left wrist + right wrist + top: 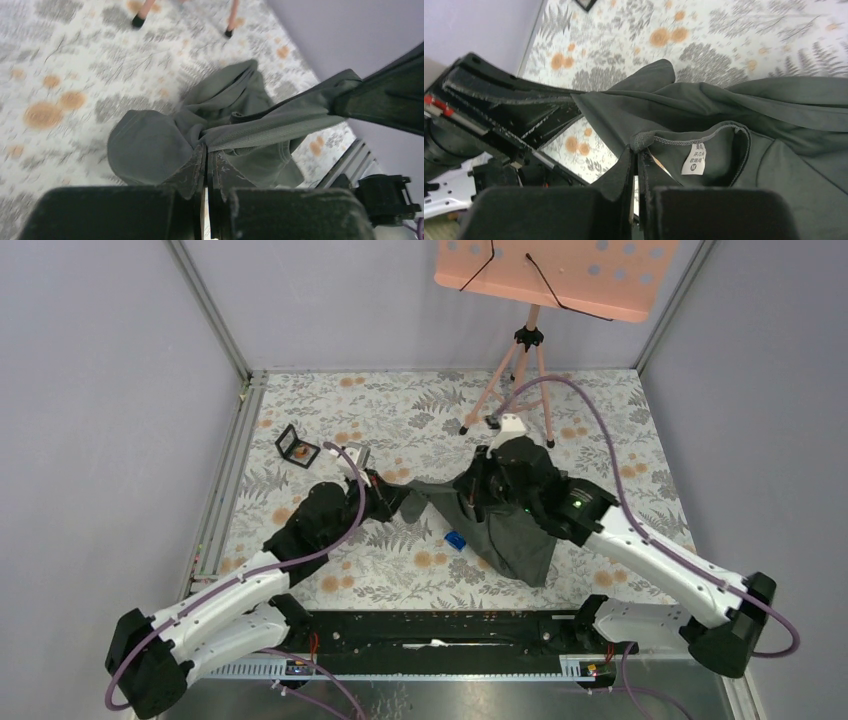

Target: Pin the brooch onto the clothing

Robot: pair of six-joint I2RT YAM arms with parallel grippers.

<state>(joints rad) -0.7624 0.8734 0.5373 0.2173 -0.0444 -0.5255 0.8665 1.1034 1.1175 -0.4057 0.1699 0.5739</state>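
Above the floral-print counter [400,410], we pinch the dark grey-green cloth T-shirt [515,530] taut between left fingers [192,170] and right fingers [624,170]; next, we judge, it needs spreading flat for pinning.

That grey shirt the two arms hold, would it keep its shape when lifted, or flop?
Probably very floppy: the T-shirt sags in loose folds between the left gripper and the right gripper, taut only where stretched. It seems light, since small pinches of cloth hold much of it up. Slipping looks unlikely with both grippers shut on fabric.
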